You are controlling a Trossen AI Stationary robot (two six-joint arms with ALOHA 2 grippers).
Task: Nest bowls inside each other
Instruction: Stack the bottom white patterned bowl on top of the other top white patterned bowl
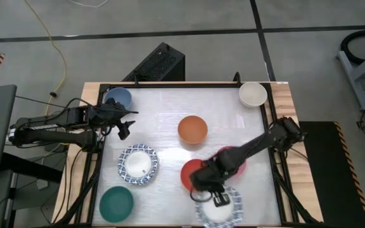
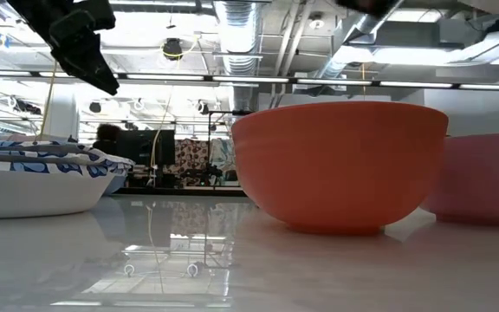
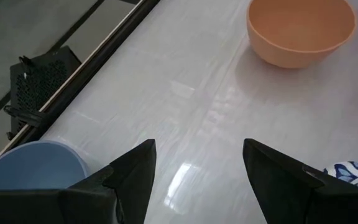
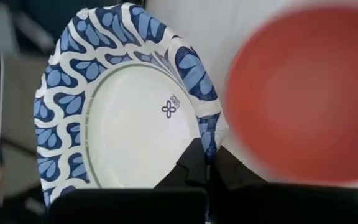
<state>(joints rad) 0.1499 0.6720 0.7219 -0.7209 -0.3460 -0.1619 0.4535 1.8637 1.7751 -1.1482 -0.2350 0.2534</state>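
My right gripper [image 1: 217,199] is near the table's front edge, shut on a white bowl with a blue patterned rim [image 4: 129,118], which also shows in the high view [image 1: 224,212]. Beside it stand a red bowl [image 1: 189,174] and a pink bowl [image 1: 236,155], partly under the arm. An orange bowl [image 1: 192,128] rests on its base mid-table. Another patterned bowl [image 1: 138,163] and a green bowl [image 1: 116,202] sit front left. A blue bowl [image 1: 118,98] and a cream bowl [image 1: 253,94] stand at the back. My left gripper [image 1: 124,130] hovers open beside the blue bowl. My right gripper pinches the patterned bowl's rim [image 4: 211,134] between its two fingers [image 4: 194,163], one on the inner side and one on the outer. The fingers point steeply down from above. The bowl sits tilted, its inside toward the wrist camera; I cannot tell whether it is clear of the table.
A black frame [image 1: 170,84] borders the white table top. A black box [image 1: 160,63] stands behind the far edge. Open table surface lies between the orange bowl and the cream bowl [image 3: 185,93].
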